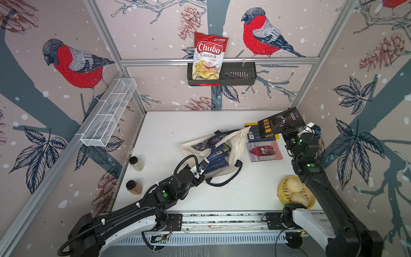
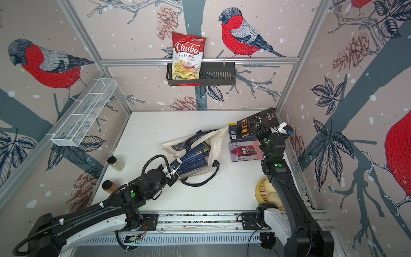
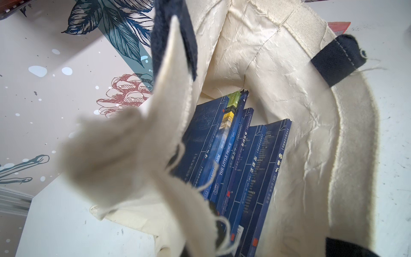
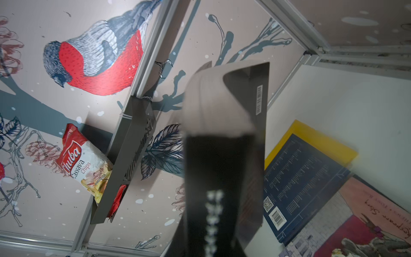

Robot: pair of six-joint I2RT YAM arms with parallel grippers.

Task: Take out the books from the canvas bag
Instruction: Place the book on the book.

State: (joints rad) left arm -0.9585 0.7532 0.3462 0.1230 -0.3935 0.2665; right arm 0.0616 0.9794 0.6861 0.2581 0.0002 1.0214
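While our left gripper (image 1: 205,163) pinches the canvas bag (image 1: 238,142) mid-table, navy books (image 1: 219,155) inside, our right gripper (image 1: 289,132) clamps a black book (image 1: 280,121) aloft by one corner, where we judge it could slip.

Robot test booth, aluminium frame (image 1: 155,61), bird-print wall panels (image 1: 144,33), white tabletop (image 1: 173,124), robot arms (image 1: 164,194) on a front rail (image 1: 222,219)
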